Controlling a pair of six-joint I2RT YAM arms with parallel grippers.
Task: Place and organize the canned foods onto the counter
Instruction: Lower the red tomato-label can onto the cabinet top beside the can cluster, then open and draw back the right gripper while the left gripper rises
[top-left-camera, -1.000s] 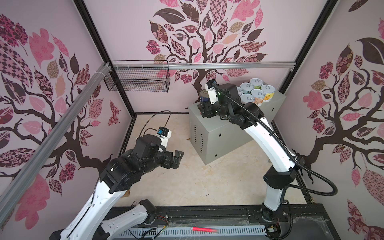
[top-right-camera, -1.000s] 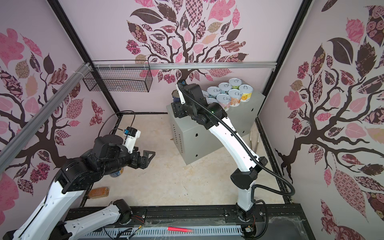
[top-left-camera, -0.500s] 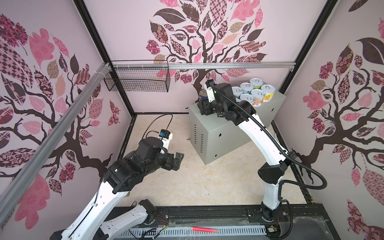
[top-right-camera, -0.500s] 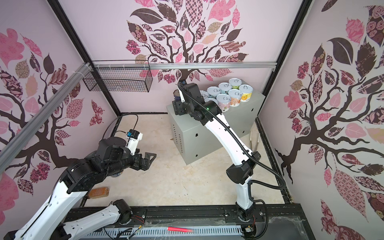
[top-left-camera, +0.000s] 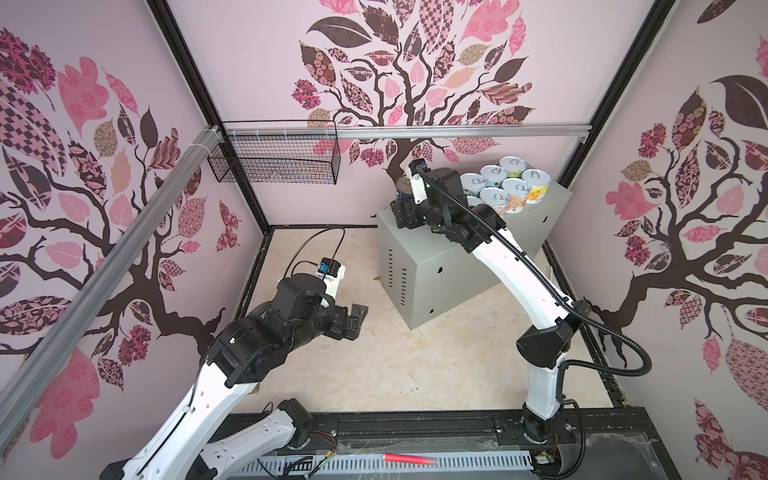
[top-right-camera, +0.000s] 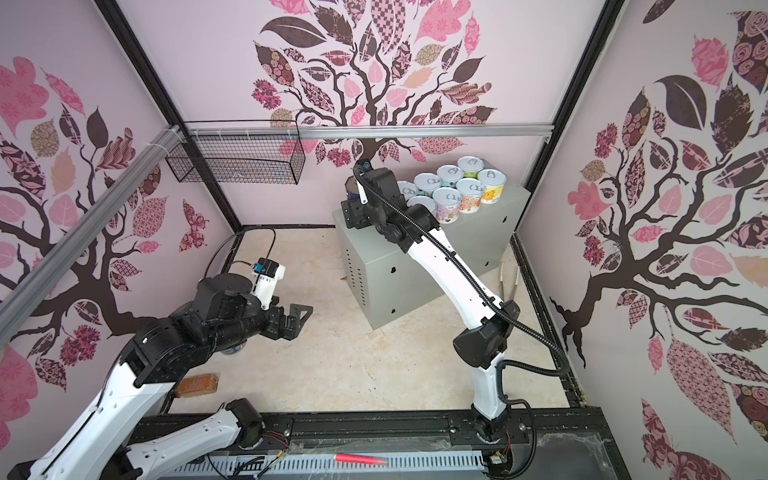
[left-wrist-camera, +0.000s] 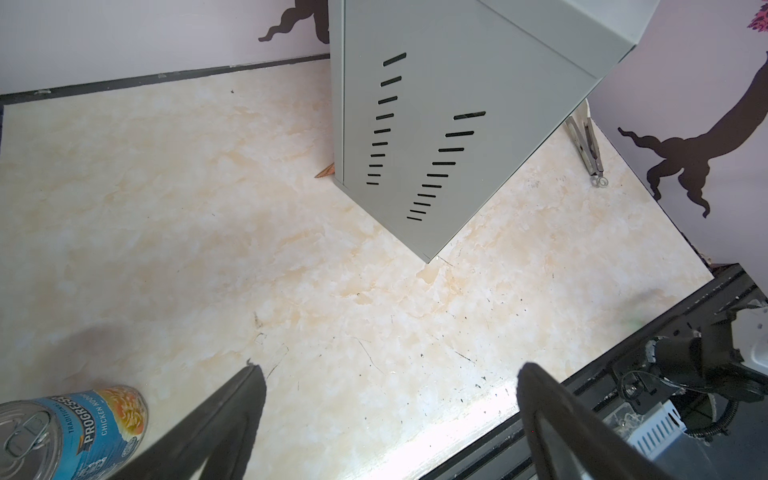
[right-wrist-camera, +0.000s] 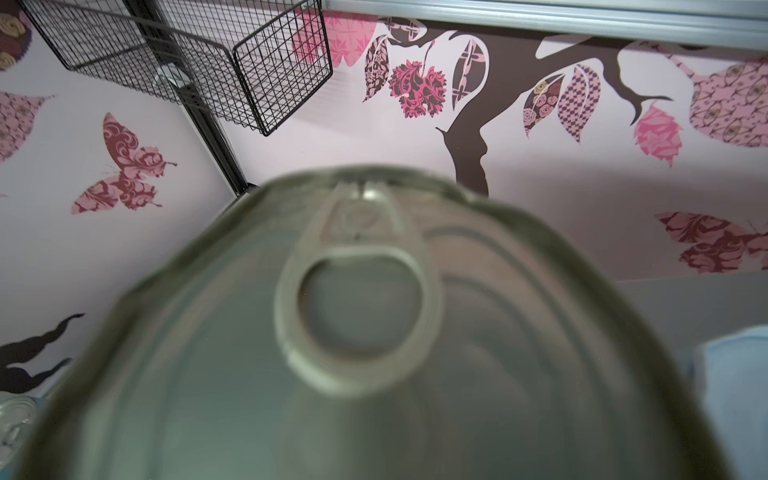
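Against the back wall, on the right of both top views, the counter (top-left-camera: 444, 274) stands on the marbled floor, and its flat top is the shelf the cans are meant for. Its far right corner carries the short cans (top-left-camera: 515, 188), upright, lids up and packed touching one another, which I take to be the tidy block the task wants. At the far left corner of that top stands the dark-labelled can (top-left-camera: 401, 190), its long axis vertical and its pull-tab lid facing up, filling the right wrist view. The right gripper (top-left-camera: 404, 207) is at the can's lower body, reaching in from the side, probably so the can sits level. Its fingers are hidden, so I cannot tell whether they clamp the can or stand clear of it. The blue-labelled can (left-wrist-camera: 70, 432) is on the floor under the left arm, seemingly upright and well apart from the counter. Beside it the left gripper (left-wrist-camera: 390, 419) hangs spread wide and empty, likely readied for that can.
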